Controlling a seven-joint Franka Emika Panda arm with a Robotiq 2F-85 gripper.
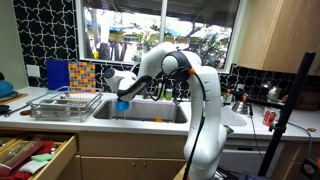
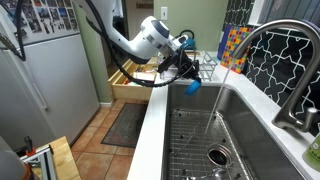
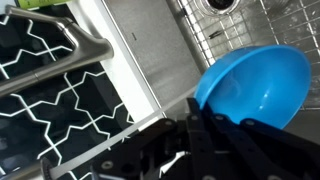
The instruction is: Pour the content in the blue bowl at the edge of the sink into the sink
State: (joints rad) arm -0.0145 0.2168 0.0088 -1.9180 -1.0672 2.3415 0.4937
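Note:
My gripper (image 2: pixel 186 78) is shut on the rim of the blue bowl (image 2: pixel 191 87) and holds it in the air over the far end of the steel sink (image 2: pixel 240 130). The bowl also shows in an exterior view (image 1: pixel 122 105), just over the sink's left end (image 1: pixel 140 108). In the wrist view the bowl (image 3: pixel 258 82) fills the right side, tipped, with its inside bare and blue; the black fingers (image 3: pixel 205 120) clamp its edge. A small orange thing (image 1: pixel 157 119) lies in the sink.
A wire grid (image 2: pixel 200 150) and a drain (image 2: pixel 217 156) lie on the sink floor. A tall faucet (image 2: pixel 275 55) stands at the far side. A dish rack (image 1: pixel 65 104) stands beside the sink. An open drawer (image 1: pixel 35 155) juts out below the counter.

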